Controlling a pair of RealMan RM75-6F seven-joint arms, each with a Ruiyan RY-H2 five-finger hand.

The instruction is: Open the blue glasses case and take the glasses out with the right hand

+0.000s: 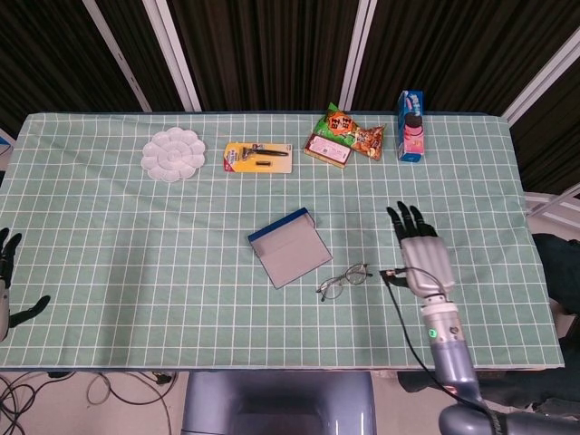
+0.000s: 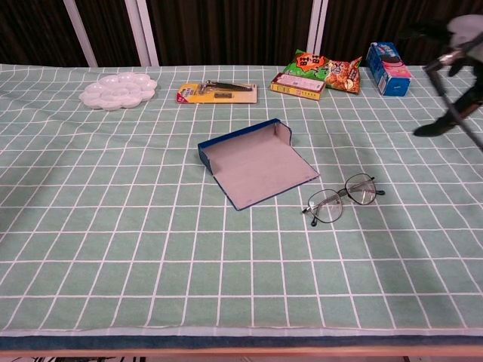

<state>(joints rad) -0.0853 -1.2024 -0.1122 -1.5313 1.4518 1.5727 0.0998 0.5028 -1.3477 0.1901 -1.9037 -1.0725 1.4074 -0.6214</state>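
The blue glasses case (image 1: 288,247) (image 2: 255,169) lies open in the middle of the table, its grey lining facing up and nothing inside. The wire-framed glasses (image 1: 343,280) (image 2: 343,197) lie on the cloth just right of the case, folded. My right hand (image 1: 418,250) (image 2: 456,33) hovers open to the right of the glasses, fingers spread, holding nothing. Only its edge shows at the top right of the chest view. My left hand (image 1: 11,285) sits at the far left edge of the head view, fingers apart, away from everything.
Along the back stand a white flower-shaped palette (image 1: 173,154), a yellow carded razor pack (image 1: 257,158), a snack bag (image 1: 349,132) with a flat box in front, and a blue-pink carton (image 1: 410,126). A green checked cloth (image 1: 136,245) covers the table.
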